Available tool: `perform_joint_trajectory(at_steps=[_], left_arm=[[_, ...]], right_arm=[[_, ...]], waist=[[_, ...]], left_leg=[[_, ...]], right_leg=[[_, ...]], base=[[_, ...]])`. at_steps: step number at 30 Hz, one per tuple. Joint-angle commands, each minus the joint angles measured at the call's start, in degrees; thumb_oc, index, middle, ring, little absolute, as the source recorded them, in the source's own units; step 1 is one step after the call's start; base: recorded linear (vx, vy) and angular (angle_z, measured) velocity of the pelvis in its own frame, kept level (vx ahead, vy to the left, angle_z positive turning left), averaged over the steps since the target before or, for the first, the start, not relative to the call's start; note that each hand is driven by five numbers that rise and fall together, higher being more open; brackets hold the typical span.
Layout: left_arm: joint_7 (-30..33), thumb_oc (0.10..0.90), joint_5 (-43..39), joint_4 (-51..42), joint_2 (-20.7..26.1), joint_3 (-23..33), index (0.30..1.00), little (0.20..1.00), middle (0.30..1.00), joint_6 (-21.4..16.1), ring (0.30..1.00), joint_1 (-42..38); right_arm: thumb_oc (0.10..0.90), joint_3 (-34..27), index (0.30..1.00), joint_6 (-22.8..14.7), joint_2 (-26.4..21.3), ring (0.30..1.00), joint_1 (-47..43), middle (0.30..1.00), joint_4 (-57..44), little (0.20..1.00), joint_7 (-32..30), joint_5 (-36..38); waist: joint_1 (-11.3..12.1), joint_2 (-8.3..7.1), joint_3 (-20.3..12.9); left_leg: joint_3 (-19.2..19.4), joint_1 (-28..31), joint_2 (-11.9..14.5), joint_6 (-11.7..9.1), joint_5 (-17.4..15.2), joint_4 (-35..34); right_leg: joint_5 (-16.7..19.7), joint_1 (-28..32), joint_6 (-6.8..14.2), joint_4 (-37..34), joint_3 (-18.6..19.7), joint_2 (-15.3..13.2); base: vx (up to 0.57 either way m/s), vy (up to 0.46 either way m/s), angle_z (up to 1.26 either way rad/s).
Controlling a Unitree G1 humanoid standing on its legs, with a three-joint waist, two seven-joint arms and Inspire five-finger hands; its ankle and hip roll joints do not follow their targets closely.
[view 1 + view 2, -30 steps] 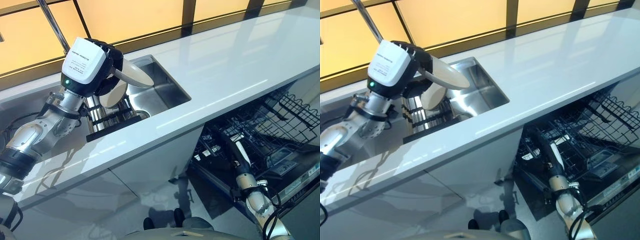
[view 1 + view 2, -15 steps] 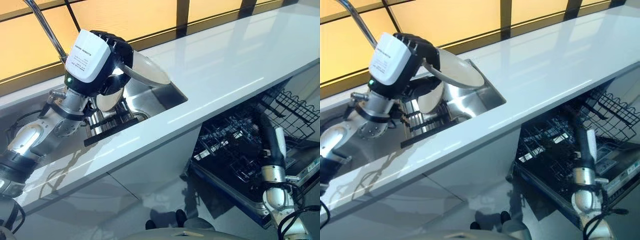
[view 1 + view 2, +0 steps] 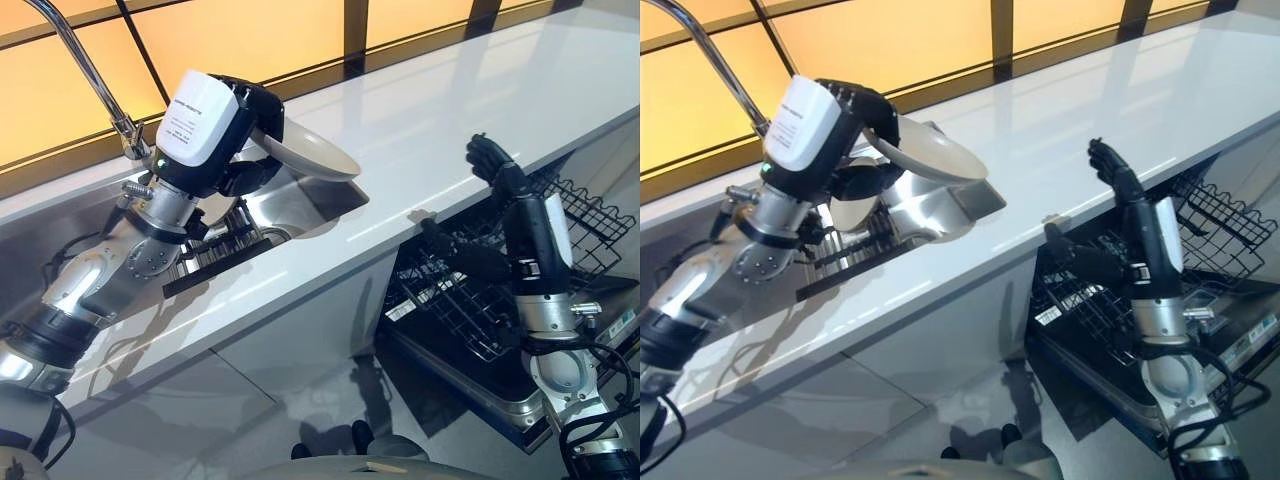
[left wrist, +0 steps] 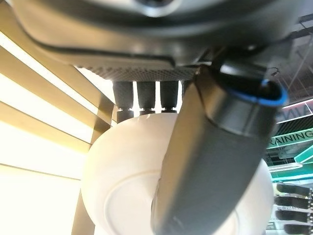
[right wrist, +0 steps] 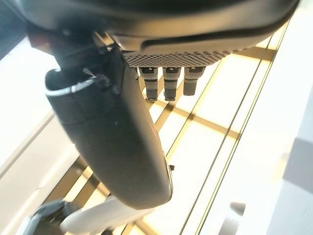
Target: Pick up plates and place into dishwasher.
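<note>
**Plate lifted, right hand rising to meet it**

My right hand (image 3: 497, 168) has come up from the dishwasher rack (image 3: 575, 225) below it, fingers relaxed and empty. My left hand (image 3: 240, 125) pinches the plate (image 3: 312, 156), now clear above the sink (image 3: 300, 200), so a handover looks likely

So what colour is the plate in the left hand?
Plain white plate, clearest in the left wrist view.
</note>
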Motion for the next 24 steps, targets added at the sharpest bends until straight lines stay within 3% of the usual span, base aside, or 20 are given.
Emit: perform_joint_trajectory(at_steps=[1, 8, 24], left_arm=[[2.52, 0.1, -4.63, 1.66, -2.3, 0.34, 0.3, 0.2, 0.3, 0.76, 0.3, -11.2], [2.34, 0.1, -4.6, 0.57, -5.36, -1.79, 0.3, 0.2, 0.3, 1.0, 0.3, -12.95], [-0.38, 0.1, -4.37, -0.21, -10.42, -4.85, 0.3, 0.2, 0.3, -0.07, 0.3, -17.11]], right_arm=[[0.8, -0.46, 0.9, -4.71, -3.98, 0.9, -7.51, 0.9, -4.83, 0.9, 1.88, 3.96], [0.8, 5.39, 0.9, -0.16, -4.5, 0.9, -12.6, 0.9, -4.77, 0.9, 5.15, 3.74], [0.8, 13.57, 0.9, 4.25, -1.36, 0.9, -26.68, 0.9, 2.74, 0.9, -0.01, 1.37]], waist=[[1.42, -0.48, -5.33], [3.09, -0.97, -5.76], [6.2, -1.82, -6.03]], left_leg=[[-2.78, 2.68, -2.55, 2.29, -9.94, 0.37], [-3.77, 2.55, -2.6, 2.09, -9.71, 0.37], [-6.51, 2.59, -2.79, 1.81, -9.18, 0.37]], right_leg=[[-7.07, 3.43, 2.14, 0.32, -0.81, 2.91], [-7.21, 3.68, 1.94, 0.32, -1.85, 2.78], [-7.51, 4.5, 1.22, 0.32, -4.06, 2.73]], base=[[0.0, 0.0, 0.0], [0.0, -0.006, 0.01], [-0.01, -0.027, 0.08]])
